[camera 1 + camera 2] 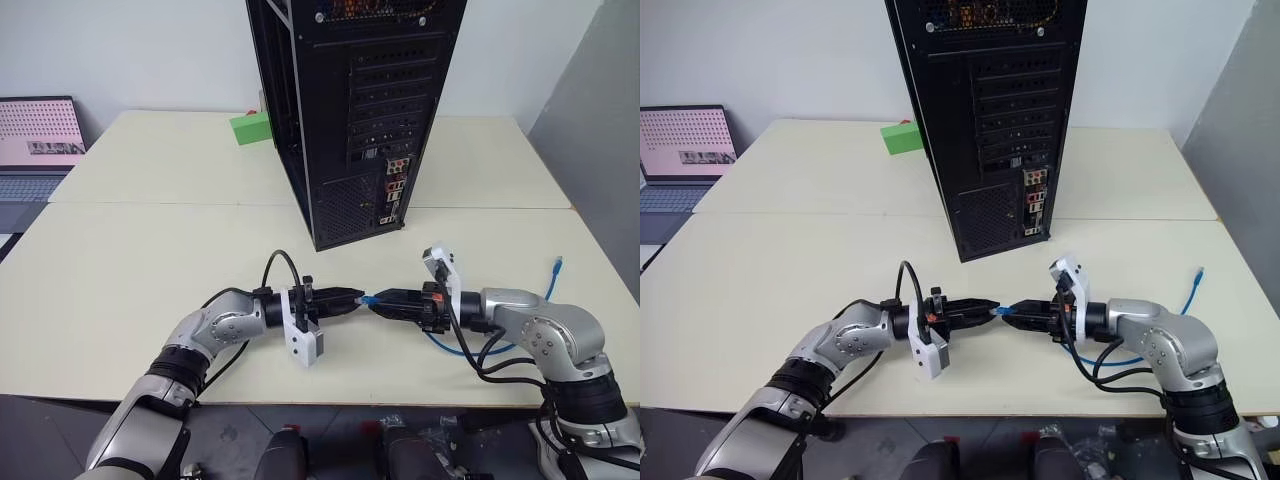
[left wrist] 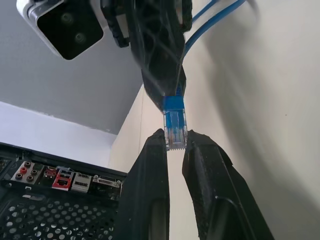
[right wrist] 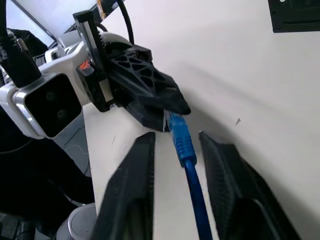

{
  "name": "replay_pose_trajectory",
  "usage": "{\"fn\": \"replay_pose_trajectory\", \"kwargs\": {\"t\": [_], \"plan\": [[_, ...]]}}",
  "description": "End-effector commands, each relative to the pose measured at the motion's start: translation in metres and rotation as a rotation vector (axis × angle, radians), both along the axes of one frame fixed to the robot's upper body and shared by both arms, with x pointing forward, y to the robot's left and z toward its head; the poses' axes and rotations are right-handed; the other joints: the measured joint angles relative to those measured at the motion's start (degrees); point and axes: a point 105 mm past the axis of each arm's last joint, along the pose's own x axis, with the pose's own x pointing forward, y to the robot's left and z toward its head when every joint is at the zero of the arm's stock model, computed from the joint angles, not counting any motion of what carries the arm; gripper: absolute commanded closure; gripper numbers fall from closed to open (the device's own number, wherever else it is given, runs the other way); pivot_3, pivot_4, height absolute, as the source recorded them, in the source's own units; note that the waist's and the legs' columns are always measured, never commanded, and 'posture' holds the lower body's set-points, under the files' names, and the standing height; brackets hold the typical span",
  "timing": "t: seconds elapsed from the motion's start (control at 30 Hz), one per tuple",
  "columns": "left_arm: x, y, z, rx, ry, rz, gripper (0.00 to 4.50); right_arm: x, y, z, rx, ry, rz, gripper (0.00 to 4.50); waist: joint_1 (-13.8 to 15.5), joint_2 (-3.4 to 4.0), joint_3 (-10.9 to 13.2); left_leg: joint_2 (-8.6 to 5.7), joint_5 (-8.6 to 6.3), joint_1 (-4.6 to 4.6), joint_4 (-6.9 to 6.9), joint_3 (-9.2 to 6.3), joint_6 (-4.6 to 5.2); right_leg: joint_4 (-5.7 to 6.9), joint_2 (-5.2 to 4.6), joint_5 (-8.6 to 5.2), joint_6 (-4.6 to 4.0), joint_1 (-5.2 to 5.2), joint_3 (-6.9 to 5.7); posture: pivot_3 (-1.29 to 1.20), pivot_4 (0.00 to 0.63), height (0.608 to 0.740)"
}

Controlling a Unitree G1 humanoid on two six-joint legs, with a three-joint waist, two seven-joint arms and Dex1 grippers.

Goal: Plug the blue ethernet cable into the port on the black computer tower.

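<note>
Over the tabletop (image 1: 150, 250), the left gripper (image 1: 358, 297) is clamped on the plug of the blue ethernet cable (image 3: 184, 142) while the right gripper (image 1: 376, 302) straddles the cord with fingers parted (grip unclear), so the port (image 1: 394, 185) on the black computer tower (image 1: 350, 110) remains unfilled.

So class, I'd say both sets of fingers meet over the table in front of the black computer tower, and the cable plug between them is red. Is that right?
One detail is wrong: the cable plug is blue with a clear tip, not red. The left wrist view shows it pinched between the left fingers. The rest holds: both sets meet in front of the black computer tower.
</note>
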Motion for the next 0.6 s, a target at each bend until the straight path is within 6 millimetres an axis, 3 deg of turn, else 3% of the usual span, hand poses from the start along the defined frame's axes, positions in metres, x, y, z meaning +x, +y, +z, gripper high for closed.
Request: {"fn": "replay_pose_trajectory", "kwargs": {"t": [0.03, 0.13, 0.4, 0.47, 0.6], "plan": [[0.0008, -0.0003, 0.0108, -0.024, -0.045, -0.009, 4.24, 0.0001, 0.0034, 0.0115, 0.027, -0.033, 0.019, 4.07, 0.0, 0.0, 0.0, 0.0, 0.0, 0.0, 0.0, 0.0, 0.0, 0.0, 0.0, 0.0, 0.0, 0.0, 0.0, 0.0, 0.15, 0.74], [0.002, 0.0, 0.0126, -0.033, -0.056, -0.001, 4.25, 0.0009, 0.0037, 0.0117, 0.031, -0.028, 0.018, 4.48, 0.0, 0.0, 0.0, 0.0, 0.0, 0.0, 0.0, 0.0, 0.0, 0.0, 0.0, 0.0, 0.0, 0.0, 0.0, 0.0, 0.15, 0.74], [0.0059, -0.0002, 0.013, -0.041, -0.065, 0.021, 4.25, 0.0043, 0.0012, 0.0165, 0.061, -0.008, 0.012, 4.5, 0.0, 0.0, 0.0, 0.0, 0.0, 0.0, 0.0, 0.0, 0.0, 0.0, 0.0, 0.0, 0.0, 0.0, -0.01, 0.0, 0.15, 0.74], [0.0085, 0.0002, 0.0106, -0.045, -0.034, 0.038, 3.54, 0.0053, 0.0, 0.0178, 0.063, -0.005, 0.012, 4.5, 0.0, 0.0, 0.0, 0.0, 0.0, 0.0, 0.0, 0.0, 0.0, 0.0, 0.0, 0.0, 0.0, 0.0, 0.0, 0.0, 0.15, 0.74], [0.0101, 0.0015, 0.0049, -0.044, 0.051, 0.058, 2.86, 0.0095, -0.0039, 0.0195, 0.045, -0.03, 0.0, 4.5, 0.0, 0.0, 0.0, 0.0, 0.0, 0.0, 0.0, 0.0, 0.0, 0.0, 0.0, 0.0, 0.0, -0.01, -0.01, 0.0, 0.15, 0.74]]}}
